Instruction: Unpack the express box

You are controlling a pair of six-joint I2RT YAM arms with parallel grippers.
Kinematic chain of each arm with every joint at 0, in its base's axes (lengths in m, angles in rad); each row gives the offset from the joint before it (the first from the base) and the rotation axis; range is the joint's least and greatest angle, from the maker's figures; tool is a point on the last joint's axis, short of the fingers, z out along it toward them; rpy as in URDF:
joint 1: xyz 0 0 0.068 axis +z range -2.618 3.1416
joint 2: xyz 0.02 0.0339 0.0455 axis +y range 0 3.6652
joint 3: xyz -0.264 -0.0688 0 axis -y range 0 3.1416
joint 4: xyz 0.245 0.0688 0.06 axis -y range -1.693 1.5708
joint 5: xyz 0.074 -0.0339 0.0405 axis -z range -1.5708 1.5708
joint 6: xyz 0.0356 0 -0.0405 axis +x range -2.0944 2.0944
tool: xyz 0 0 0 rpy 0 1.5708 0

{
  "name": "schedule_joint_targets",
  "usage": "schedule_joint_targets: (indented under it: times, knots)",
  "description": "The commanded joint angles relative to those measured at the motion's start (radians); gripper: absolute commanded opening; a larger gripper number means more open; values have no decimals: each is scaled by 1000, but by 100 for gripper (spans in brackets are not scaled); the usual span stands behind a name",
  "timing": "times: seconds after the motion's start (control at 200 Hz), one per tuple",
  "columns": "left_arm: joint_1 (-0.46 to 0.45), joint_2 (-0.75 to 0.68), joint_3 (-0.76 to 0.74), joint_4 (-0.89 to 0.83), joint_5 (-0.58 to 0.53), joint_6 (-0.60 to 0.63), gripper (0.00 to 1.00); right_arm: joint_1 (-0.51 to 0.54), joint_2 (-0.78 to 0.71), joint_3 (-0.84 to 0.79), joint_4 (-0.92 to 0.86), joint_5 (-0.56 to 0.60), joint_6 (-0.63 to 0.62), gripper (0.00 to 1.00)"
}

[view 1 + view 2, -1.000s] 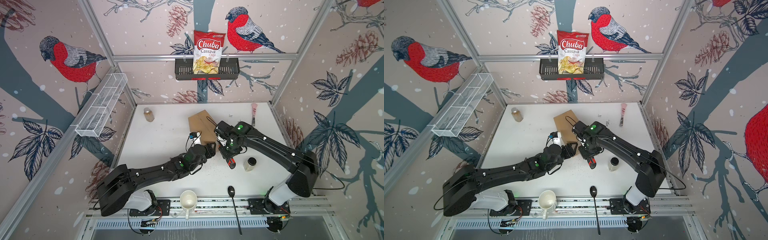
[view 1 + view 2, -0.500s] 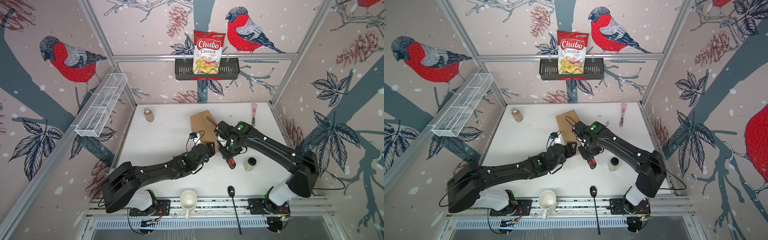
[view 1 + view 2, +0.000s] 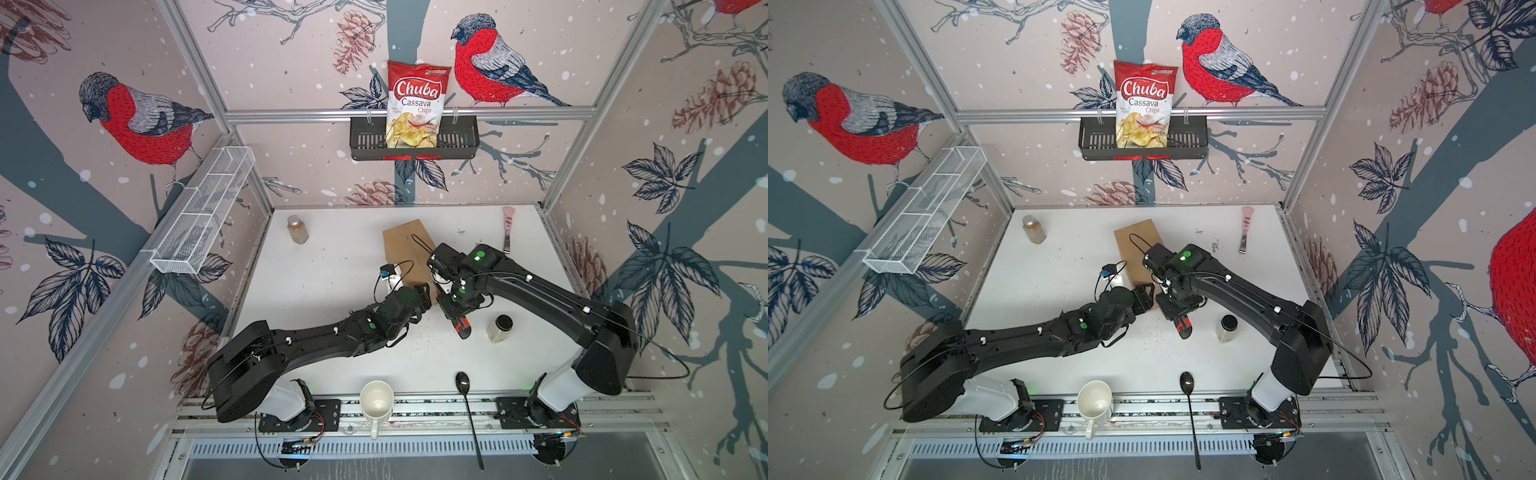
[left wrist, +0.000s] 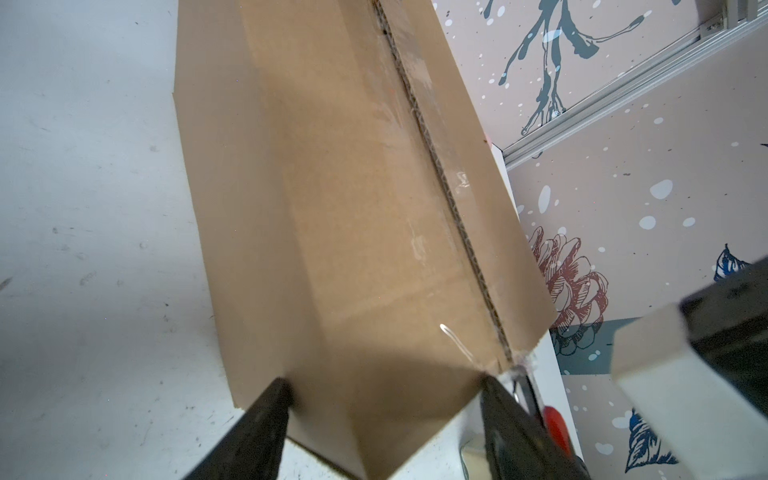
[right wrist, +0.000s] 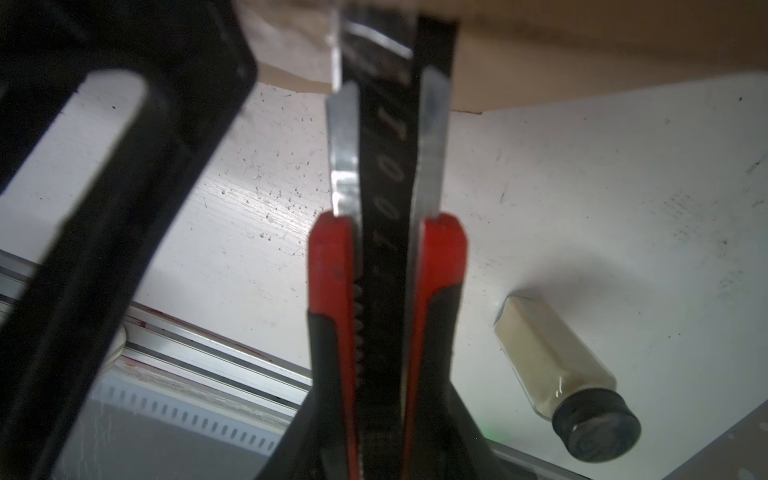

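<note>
Two grippers set at the box's near end for the tape cut

The plain brown corrugated cardboard express box (image 3: 401, 253) is seen closed and held tilted, its near end raised off the white table (image 3: 324, 291), towards the back and near the middle, in both top views. Its near end is clamped across its width by the left gripper (image 4: 384, 382), whose jaws stand wide apart with a black fingertip (image 4: 278, 395) pressed to each side. A red-and-black utility knife (image 5: 386, 270) with a steel blade is held in the narrowly parted jaws of the right gripper (image 3: 455, 305), the blade pointed at the box's near corner, where the taped top seam ends. The blade tip is blurred in the right wrist view, so it possibly touches the tape; that cannot be settled. The step in hand is judged to be the slitting of that seam. It would be done well if the blade were kept shallow and drawn straight along the seam, away from the left fingers, with the box held still.
</note>
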Motion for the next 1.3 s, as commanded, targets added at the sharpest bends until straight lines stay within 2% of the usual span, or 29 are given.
schedule_joint_targets:
  times: [0.0,0.32,0.72,1.296]
  knots:
    - [0,5,12,14,-27,-7,71,10,2,2,-15,-53,-31,4]
    - [0,3,6,38,-38,-13,72,15,6,1,-8,-63,-31,3]
    - [3,0,6,25,-103,-15,73,20,1,4,-12,-62,-23,3]
    - [8,8,3,48,-90,-15,74,22,-9,-1,-16,-57,-13,3]
